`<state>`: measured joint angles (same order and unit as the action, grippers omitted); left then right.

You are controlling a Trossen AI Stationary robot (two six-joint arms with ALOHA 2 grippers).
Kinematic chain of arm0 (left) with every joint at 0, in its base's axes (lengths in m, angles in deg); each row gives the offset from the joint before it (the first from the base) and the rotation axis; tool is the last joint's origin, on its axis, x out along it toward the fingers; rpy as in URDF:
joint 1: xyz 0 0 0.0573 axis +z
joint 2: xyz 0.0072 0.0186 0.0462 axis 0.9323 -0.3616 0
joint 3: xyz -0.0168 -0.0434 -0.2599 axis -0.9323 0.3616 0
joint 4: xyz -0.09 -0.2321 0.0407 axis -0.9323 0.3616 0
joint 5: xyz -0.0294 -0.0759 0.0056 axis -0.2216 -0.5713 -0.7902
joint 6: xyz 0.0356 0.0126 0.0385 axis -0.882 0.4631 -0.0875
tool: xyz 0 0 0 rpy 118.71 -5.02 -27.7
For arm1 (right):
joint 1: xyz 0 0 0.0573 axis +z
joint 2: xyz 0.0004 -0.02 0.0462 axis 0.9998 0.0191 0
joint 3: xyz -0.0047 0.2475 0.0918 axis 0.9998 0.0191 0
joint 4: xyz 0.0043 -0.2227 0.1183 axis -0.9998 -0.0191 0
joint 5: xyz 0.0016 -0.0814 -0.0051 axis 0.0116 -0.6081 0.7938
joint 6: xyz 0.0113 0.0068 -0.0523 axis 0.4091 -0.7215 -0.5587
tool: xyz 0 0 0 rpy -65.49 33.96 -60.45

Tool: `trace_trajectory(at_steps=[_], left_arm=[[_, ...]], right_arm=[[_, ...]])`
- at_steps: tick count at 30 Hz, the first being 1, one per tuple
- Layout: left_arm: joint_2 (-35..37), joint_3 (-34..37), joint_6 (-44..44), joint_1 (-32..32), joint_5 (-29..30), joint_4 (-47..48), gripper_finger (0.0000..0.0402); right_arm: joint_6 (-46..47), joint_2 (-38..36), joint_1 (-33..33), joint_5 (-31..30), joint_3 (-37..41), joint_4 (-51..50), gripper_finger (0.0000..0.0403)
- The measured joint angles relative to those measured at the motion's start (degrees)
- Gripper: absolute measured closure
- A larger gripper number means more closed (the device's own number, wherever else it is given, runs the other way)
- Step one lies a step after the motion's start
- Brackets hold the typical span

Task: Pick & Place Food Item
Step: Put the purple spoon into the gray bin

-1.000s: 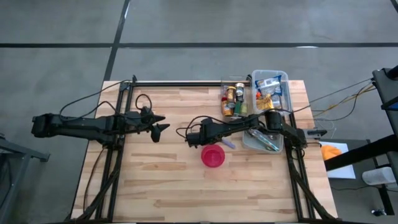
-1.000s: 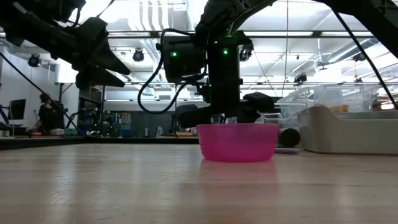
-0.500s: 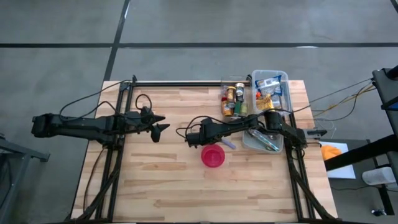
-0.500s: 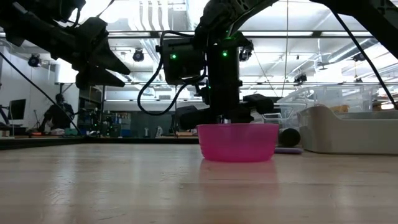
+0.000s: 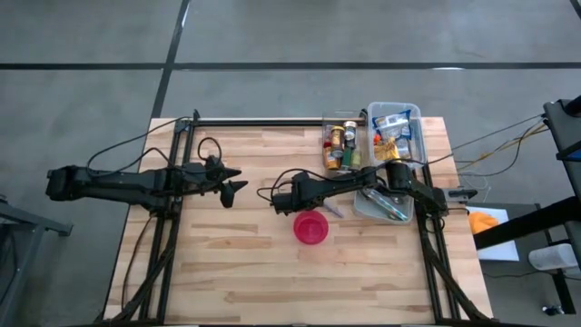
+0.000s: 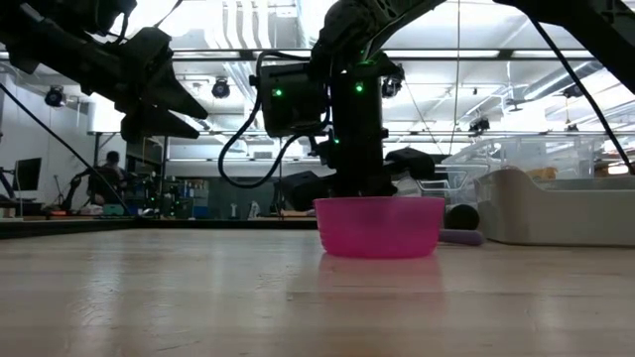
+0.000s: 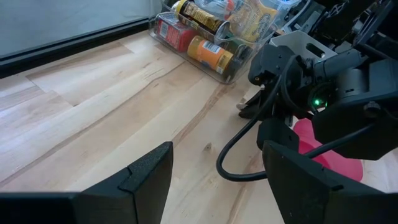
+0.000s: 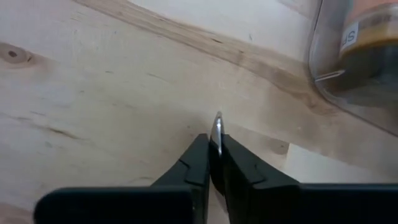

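Note:
A pink bowl [image 5: 310, 227] [image 6: 379, 226] stands on the wooden table near its middle. My right gripper [image 5: 305, 207] [image 8: 214, 163] slants down just behind the bowl's far side and is shut on a thin flat item; only its silvery edge [image 8: 217, 129] shows. A purple flat piece [image 5: 333, 211] [image 6: 459, 238] lies on the table right of the gripper; whether it belongs to the held item, I cannot tell. My left gripper [image 5: 232, 183] [image 7: 217, 186] hovers open over the table's left part, nothing between its fingers. My right gripper pinches a thin flat item between its two fingers, and only a narrow silvery edge [image 8: 217, 127] sticks out past the fingertips. The fingers slant down from the table's right side, just above the wood. Which part of the item this is cannot be told.
A clear bin of bottles and jars [image 5: 341, 143] and a bin of packets [image 5: 396, 132] stand at the far right. A pale tray [image 5: 386, 204] with utensils lies in front of them. The near and left parts of the table are bare wood.
My right gripper has shut behind the pink bowl while staying in place. The bowl has kept still.

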<state>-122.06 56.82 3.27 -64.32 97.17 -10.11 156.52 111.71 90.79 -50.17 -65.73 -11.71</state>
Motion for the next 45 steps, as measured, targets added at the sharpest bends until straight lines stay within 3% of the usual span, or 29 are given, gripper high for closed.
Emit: trace_trajectory(at_steps=[28,45], left_arm=[[0.0,0.0,0.0,0.0,0.0,0.0,0.0153],[0.0,0.0,0.0,0.0,0.0,0.3,0.0153]], right_arm=[[-2.3,-2.9,1.0,0.0,-0.6,-0.3,0.0385],[-12.8,-10.5,4.2,1.7,-0.6,-4.1,0.0385]])
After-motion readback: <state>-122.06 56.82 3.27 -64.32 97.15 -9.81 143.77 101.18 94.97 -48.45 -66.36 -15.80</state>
